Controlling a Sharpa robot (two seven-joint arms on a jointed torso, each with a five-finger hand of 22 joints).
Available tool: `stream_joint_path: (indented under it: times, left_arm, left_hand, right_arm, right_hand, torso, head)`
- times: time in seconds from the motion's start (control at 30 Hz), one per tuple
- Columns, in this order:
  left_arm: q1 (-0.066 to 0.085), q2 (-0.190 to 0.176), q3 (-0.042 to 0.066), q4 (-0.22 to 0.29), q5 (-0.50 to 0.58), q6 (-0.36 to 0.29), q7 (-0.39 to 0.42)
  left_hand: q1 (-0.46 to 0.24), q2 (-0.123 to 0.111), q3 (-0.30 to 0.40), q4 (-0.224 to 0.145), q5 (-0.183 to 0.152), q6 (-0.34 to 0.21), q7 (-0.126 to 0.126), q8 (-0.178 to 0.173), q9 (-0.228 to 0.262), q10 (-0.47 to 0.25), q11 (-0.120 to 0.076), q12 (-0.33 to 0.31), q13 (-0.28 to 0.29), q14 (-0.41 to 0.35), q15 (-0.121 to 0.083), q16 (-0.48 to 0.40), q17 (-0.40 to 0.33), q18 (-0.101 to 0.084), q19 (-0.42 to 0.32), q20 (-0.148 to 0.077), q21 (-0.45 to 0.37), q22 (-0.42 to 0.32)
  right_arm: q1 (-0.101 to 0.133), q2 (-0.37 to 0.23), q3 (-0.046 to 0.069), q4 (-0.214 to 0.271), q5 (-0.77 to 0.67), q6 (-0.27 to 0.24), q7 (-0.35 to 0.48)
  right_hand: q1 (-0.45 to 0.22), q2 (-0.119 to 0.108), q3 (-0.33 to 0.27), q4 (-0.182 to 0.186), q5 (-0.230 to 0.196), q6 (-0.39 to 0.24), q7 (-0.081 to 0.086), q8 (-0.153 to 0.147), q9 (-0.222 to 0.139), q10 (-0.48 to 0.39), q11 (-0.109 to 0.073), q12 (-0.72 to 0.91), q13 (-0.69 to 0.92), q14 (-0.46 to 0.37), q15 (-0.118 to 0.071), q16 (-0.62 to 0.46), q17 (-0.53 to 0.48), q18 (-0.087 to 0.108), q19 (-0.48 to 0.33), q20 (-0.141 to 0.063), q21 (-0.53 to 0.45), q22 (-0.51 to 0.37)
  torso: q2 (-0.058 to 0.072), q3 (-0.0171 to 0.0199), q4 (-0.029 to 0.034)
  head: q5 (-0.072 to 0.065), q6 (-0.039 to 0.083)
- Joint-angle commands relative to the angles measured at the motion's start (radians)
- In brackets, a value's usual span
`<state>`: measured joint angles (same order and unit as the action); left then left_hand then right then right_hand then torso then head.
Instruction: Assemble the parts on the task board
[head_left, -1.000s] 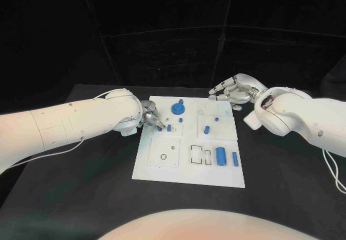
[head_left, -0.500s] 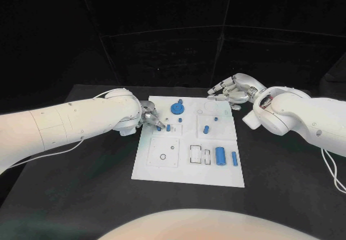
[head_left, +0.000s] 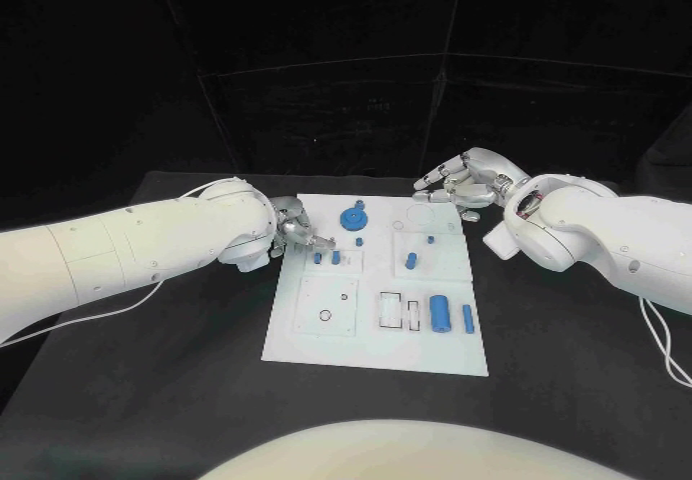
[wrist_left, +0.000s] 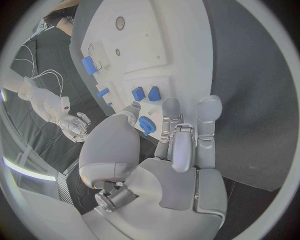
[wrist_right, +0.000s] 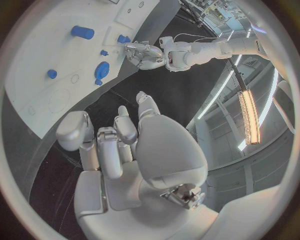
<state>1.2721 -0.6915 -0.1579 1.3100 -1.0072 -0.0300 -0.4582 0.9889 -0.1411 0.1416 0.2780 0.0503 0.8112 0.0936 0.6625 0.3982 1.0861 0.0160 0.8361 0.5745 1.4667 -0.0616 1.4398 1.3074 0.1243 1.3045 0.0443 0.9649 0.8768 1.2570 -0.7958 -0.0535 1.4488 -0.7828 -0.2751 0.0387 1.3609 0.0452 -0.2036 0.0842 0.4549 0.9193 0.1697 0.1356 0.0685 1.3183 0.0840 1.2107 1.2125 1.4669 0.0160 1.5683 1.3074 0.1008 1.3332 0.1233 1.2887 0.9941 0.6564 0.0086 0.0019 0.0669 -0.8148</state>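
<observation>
We see the left hand (head_left: 299, 231) empty just above the small blue parts (wrist_left: 147, 125) at the task board's (head_left: 335, 330) left edge; the right hand (head_left: 464, 180) hangs spread, empty, beyond its far right corner.

A black table (head_left: 173, 340) holds everything here. One big thing lies flat on it: the white task board (head_left: 378, 345). The board sits in the middle of the table, between the left hand (head_left: 300, 232) and the right hand (head_left: 464, 180). The left hand is at the board's side edge, near its far end. The right hand is up by the board's far corner on the other side. A thin white cable (head_left: 123, 300) lies on the table under the left arm, well apart from the board.
</observation>
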Motion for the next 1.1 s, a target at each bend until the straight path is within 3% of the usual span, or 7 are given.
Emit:
stream_joint_path:
  times: [0.03, 0.17, 0.27, 0.47, 0.7, 0.93, 1.1]
  left_arm:
    - [-0.001, -0.008, -0.001, 0.014, 0.053, -0.108, 0.067]
    - [0.000, -0.019, 0.000, 0.029, 0.091, -0.147, 0.116]
    - [0.002, -0.024, 0.000, 0.032, 0.140, -0.156, 0.192]
    - [0.005, -0.010, 0.000, 0.017, 0.164, -0.162, 0.362]
    - [0.006, 0.055, -0.001, -0.045, -0.049, -0.180, 0.549]
    - [0.004, 0.122, 0.000, -0.124, -0.206, -0.143, 0.592]
    - [-0.002, 0.168, 0.000, -0.181, -0.279, -0.091, 0.572]
  left_hand:
    - [0.034, 0.015, -0.033, 0.012, -0.001, 0.001, -0.003, 0.011, 0.001, -0.007, 0.002, -0.003, -0.010, 0.038, 0.011, -0.005, 0.042, 0.021, 0.004, 0.010, -0.010, -0.008]
    - [0.074, 0.039, -0.054, 0.011, 0.002, -0.018, 0.006, 0.008, -0.011, -0.028, 0.010, -0.012, -0.026, 0.029, 0.017, -0.020, 0.018, 0.028, -0.008, 0.015, -0.049, -0.045]
    - [0.124, 0.065, -0.072, 0.010, 0.005, -0.059, 0.026, -0.006, -0.033, -0.078, 0.029, -0.036, -0.052, -0.029, 0.034, -0.113, -0.118, 0.054, -0.082, 0.029, -0.200, -0.193]
    - [0.323, 0.119, -0.015, -0.074, 0.005, -0.116, 0.059, -0.030, -0.073, -0.175, 0.060, -0.102, -0.116, -0.155, 0.061, -0.295, -0.360, 0.055, -0.128, 0.050, -0.276, -0.238]
    - [0.487, 0.042, 0.063, -0.208, 0.000, -0.060, 0.065, -0.163, -0.197, -0.236, 0.082, -0.263, -0.276, -0.288, 0.079, -0.455, -0.580, 0.058, -0.171, 0.075, -0.348, -0.281]
    - [0.467, 0.018, 0.089, -0.249, -0.001, 0.033, 0.055, -0.276, -0.281, -0.184, 0.075, -0.351, -0.384, -0.192, 0.074, -0.355, -0.497, 0.060, -0.117, 0.065, -0.334, -0.278]
    - [0.440, 0.015, 0.098, -0.267, 0.001, 0.071, 0.054, -0.331, -0.317, -0.167, 0.074, -0.383, -0.432, -0.026, 0.066, -0.122, -0.209, 0.041, 0.009, 0.059, -0.187, -0.156]
  right_arm:
    - [0.002, 0.001, 0.001, 0.000, -0.001, 0.001, 0.006]
    - [0.002, 0.002, 0.001, -0.002, -0.001, 0.001, 0.006]
    - [0.002, 0.002, 0.001, -0.003, -0.001, 0.001, 0.006]
    - [0.002, 0.003, 0.000, -0.005, -0.001, 0.002, 0.006]
    - [0.002, 0.007, 0.000, -0.005, -0.001, 0.004, 0.007]
    - [0.002, 0.008, 0.000, -0.004, -0.001, 0.007, 0.008]
    - [0.002, 0.009, 0.000, -0.005, -0.001, 0.009, 0.006]
  right_hand:
    - [0.004, 0.003, -0.001, -0.001, 0.007, -0.007, 0.000, 0.007, 0.000, -0.005, 0.001, -0.002, -0.002, 0.104, 0.005, 0.003, 0.263, 0.006, -0.005, -0.001, -0.004, -0.001]
    - [0.003, 0.002, -0.002, -0.001, 0.007, -0.007, 0.000, 0.007, 0.000, -0.005, 0.001, -0.002, -0.002, 0.104, 0.005, 0.003, 0.263, 0.006, -0.005, -0.001, -0.004, -0.001]
    - [0.003, 0.002, -0.002, -0.001, 0.007, -0.007, 0.000, 0.007, 0.000, -0.005, 0.001, -0.002, -0.002, 0.104, 0.005, 0.003, 0.263, 0.006, -0.005, -0.001, -0.004, -0.001]
    - [0.003, 0.002, -0.002, -0.001, 0.007, -0.007, 0.000, 0.007, 0.000, -0.005, 0.001, -0.002, -0.002, 0.104, 0.005, 0.003, 0.263, 0.006, -0.005, -0.001, -0.004, -0.001]
    - [0.003, 0.002, -0.002, -0.001, 0.007, -0.007, 0.000, 0.007, 0.000, -0.005, 0.001, -0.002, -0.002, 0.104, 0.005, 0.003, 0.263, 0.006, -0.005, -0.001, -0.004, -0.001]
    - [0.003, 0.002, -0.002, -0.001, 0.007, -0.007, 0.000, 0.007, 0.000, -0.005, 0.001, -0.002, -0.002, 0.104, 0.005, 0.003, 0.263, 0.006, -0.005, -0.001, -0.004, -0.001]
    - [0.003, 0.002, -0.002, -0.001, 0.007, -0.007, 0.000, 0.007, 0.000, -0.005, 0.001, -0.002, -0.002, 0.104, 0.005, 0.003, 0.263, 0.006, -0.005, -0.001, -0.004, -0.001]
  torso:
    - [0.000, 0.0003, 0.0002]
    - [0.000, -0.0001, 0.0012]
    - [0.001, 0.0006, 0.0016]
    - [0.001, 0.0004, 0.0011]
    - [0.002, 0.0000, -0.0027]
    - [0.002, 0.0017, -0.0017]
    - [0.002, 0.0002, -0.0012]
  head:
    - [-0.001, -0.003]
    - [-0.003, -0.003]
    - [-0.003, 0.000]
    - [-0.005, 0.005]
    - [-0.009, 0.015]
    - [-0.013, 0.019]
    - [-0.020, 0.021]
